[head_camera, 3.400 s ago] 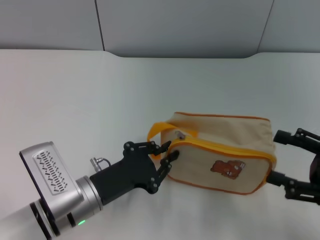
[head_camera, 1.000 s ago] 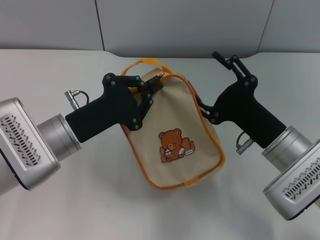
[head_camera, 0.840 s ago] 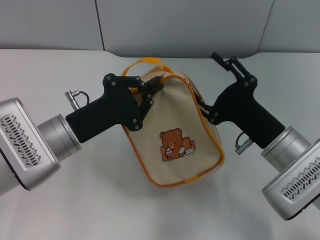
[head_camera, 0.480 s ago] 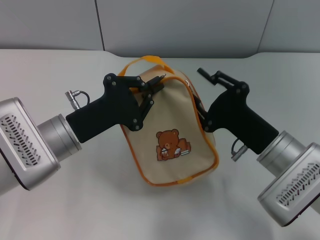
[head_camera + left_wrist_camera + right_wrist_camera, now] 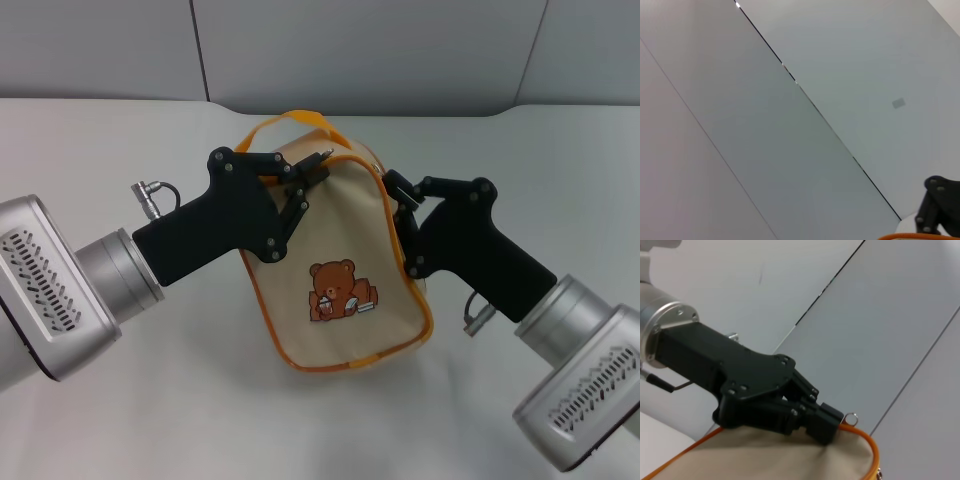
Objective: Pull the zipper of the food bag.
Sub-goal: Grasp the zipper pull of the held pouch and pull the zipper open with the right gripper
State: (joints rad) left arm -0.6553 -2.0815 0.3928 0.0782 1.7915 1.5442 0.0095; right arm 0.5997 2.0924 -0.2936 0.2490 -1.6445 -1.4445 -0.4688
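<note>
The food bag (image 5: 345,235) stands on the table between my two grippers, its bear picture (image 5: 338,290) facing me and its orange loop handle (image 5: 300,118) on top. The yellow-orange zipper (image 5: 345,364) runs around the panel edge. My left gripper (image 5: 308,178) is shut on the bag's upper left corner; it also shows in the right wrist view (image 5: 829,424), next to a small silver ring (image 5: 852,418). My right gripper (image 5: 396,205) is closing on the zipper at the bag's upper right edge. The pull tab is just beside its fingertips.
The white table (image 5: 120,400) lies below the bag, with a grey wall (image 5: 350,50) behind it. The left wrist view shows mostly wall panels, with a black part of the right gripper (image 5: 940,210) at the corner.
My right gripper's upper finger has swung down and is closing on the bag's upper right edge. The bag has been stood up on the table and moved to the left. The left gripper has moved up.
</note>
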